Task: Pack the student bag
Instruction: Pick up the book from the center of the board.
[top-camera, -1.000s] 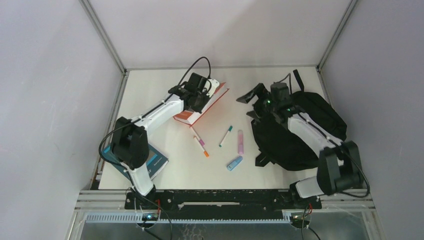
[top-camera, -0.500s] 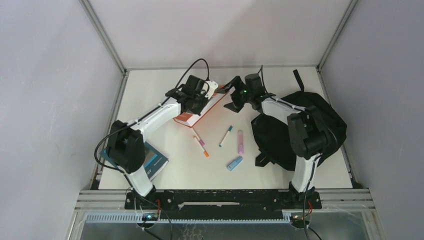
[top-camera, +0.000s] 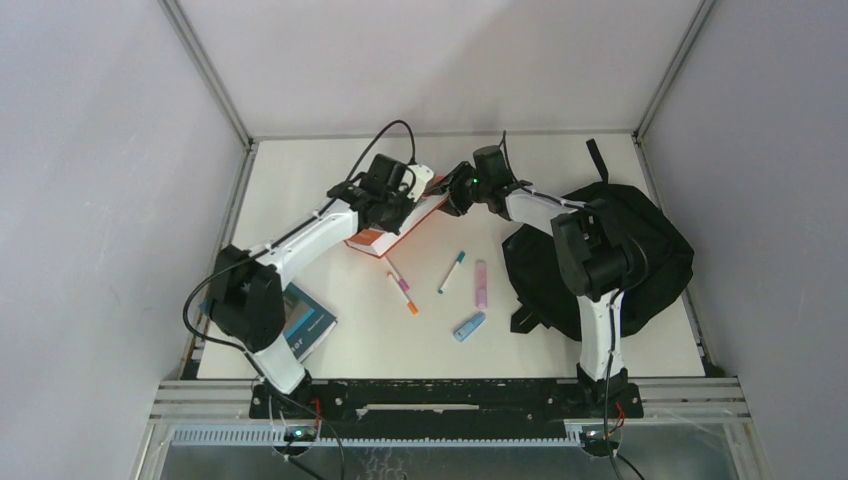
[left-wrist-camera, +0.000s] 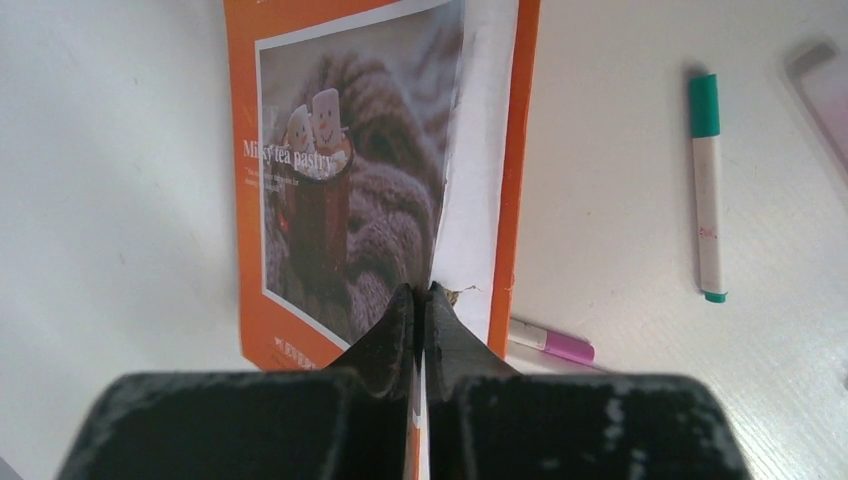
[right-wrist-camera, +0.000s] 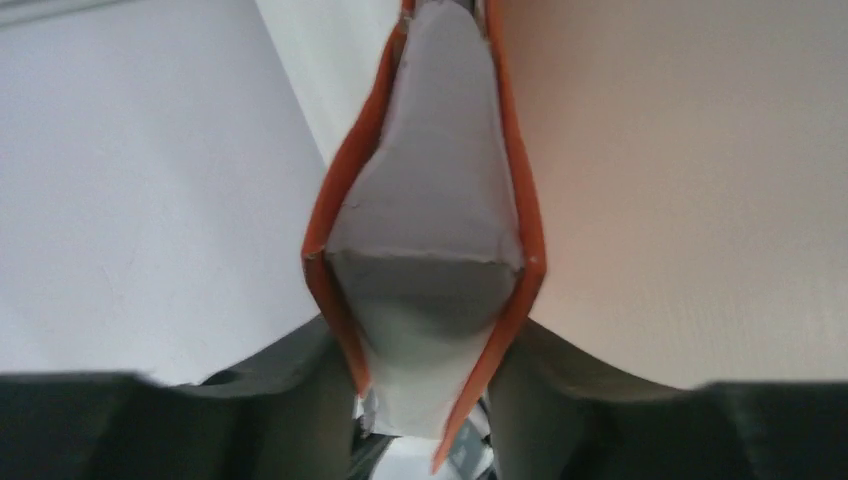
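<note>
since half a second earlier, the right gripper (top-camera: 457, 190) had been carried further toward the left of the overhead frame, up to the right end of the orange book (top-camera: 372, 238). the left gripper (top-camera: 396, 196) was kept on that book's upper middle.

little of the task appeared done. the backpack (top-camera: 640, 250) lay slumped at the right of the overhead frame, and its opening and inside could not be made out. nothing was seen going into it. a blue book (top-camera: 312, 325) at the lower left, a teal marker (top-camera: 452, 271), a pink-tipped marker (top-camera: 403, 286), a pink stick (top-camera: 481, 283) and a small blue item (top-camera: 469, 326) were all left out on the table (top-camera: 560, 150). the orange book was judged to be the first item in hand, gripped at two places.

only the left wrist view showed the cover picture of a mug against knitted wool, and the left fingers pinched almost together on a thin edge of the book. only the right wrist view showed the book end-on, white pages between orange covers, clasped between the right fingers. the backpack was shown by the overhead view alone.
</note>
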